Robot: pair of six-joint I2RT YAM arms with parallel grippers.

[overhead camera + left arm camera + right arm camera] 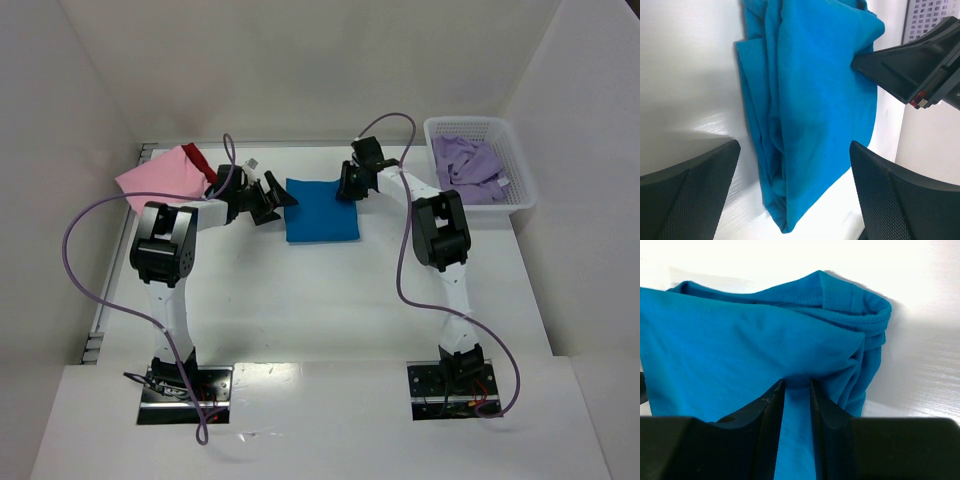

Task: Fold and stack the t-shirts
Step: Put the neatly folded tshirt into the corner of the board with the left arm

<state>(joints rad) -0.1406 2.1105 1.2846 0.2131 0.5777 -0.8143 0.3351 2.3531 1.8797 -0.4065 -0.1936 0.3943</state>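
A bright blue t-shirt (320,210), folded into a rough square, lies on the white table at the middle back. My right gripper (350,185) is at its far right corner and is closing on a pinch of the blue cloth (740,350), which shows between the narrow jaws (797,385). My left gripper (275,200) is at the shirt's left edge, open wide and empty; the blue shirt (815,100) lies ahead of its fingers (795,200). A folded pink t-shirt (160,178) lies on a red one (197,155) at the back left.
A white mesh basket (465,122) at the back right holds a crumpled lavender t-shirt (470,165). White walls close in the table on the left, back and right. The right gripper's black finger (905,70) shows in the left wrist view.
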